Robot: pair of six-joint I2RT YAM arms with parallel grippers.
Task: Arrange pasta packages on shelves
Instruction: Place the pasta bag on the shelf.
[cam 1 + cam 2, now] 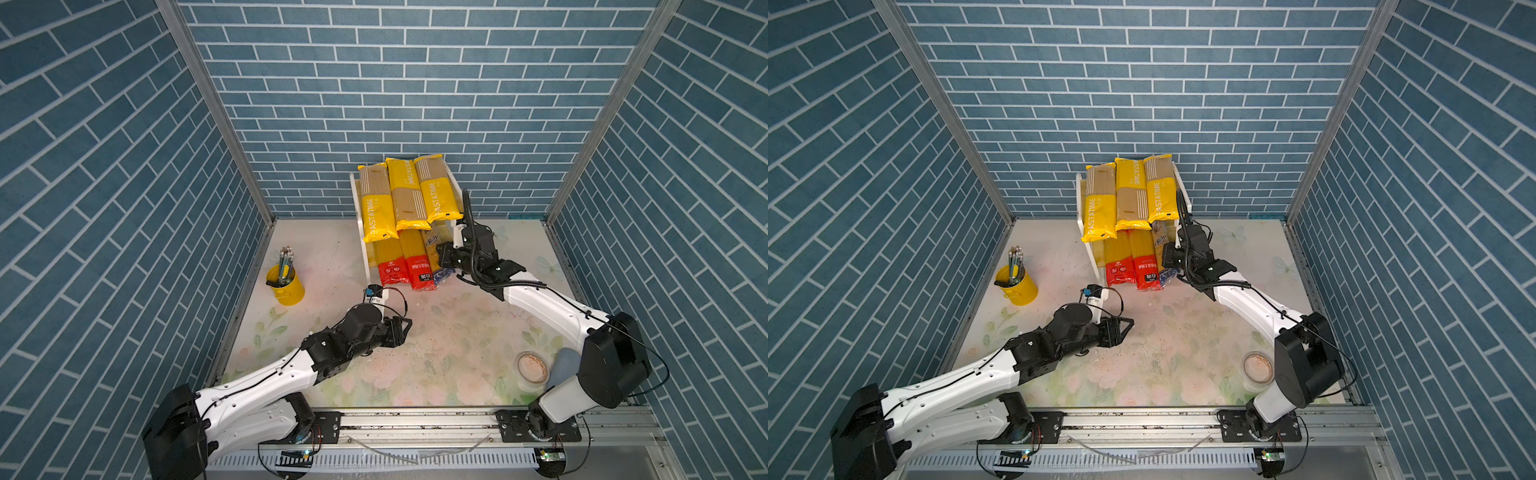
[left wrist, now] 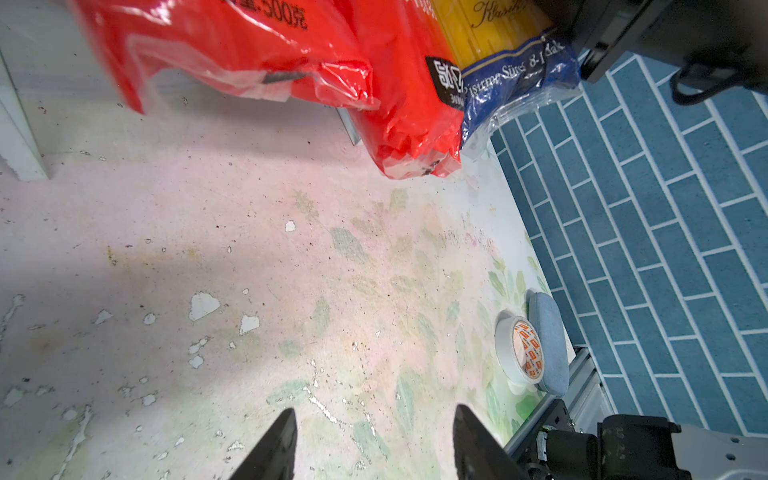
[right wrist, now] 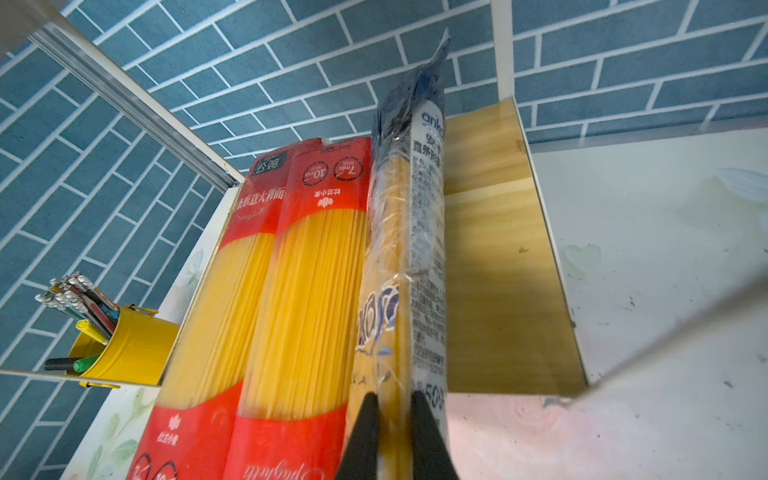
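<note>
Here, nearest the camera, the left end effector [image 1: 402, 328] is hovering low over bare counter [image 1: 436, 353], its jaws standing apart and holding nothing; it appears to be taking no part in the step. Farther in, the right end effector [image 3: 394, 395] is clamping the near end of the blue bag [image 3: 401, 249], its jaws closed narrowly on the pack. The blue bag is standing on its long edge rather than lying flat. It is pressing against the neighbouring red bag, over the lower board [image 3: 498, 270] of the rack [image 1: 358, 208], and a strip of bare board is showing beside it. Whether its weight is resting on the board cannot be told. Two red bags [image 1: 390, 266] are lying flat side by side on that lower board, their near ends overhanging its front edge. Beyond and above, three PASTATIME bags [image 1: 405, 195] are lying side by side on the top board, filling it. Judging from this, five of the six bags are sitting shelved and the sixth is being placed. What appears to be left is tipping it flat into the free strip, releasing it and backing the arm away.
</note>
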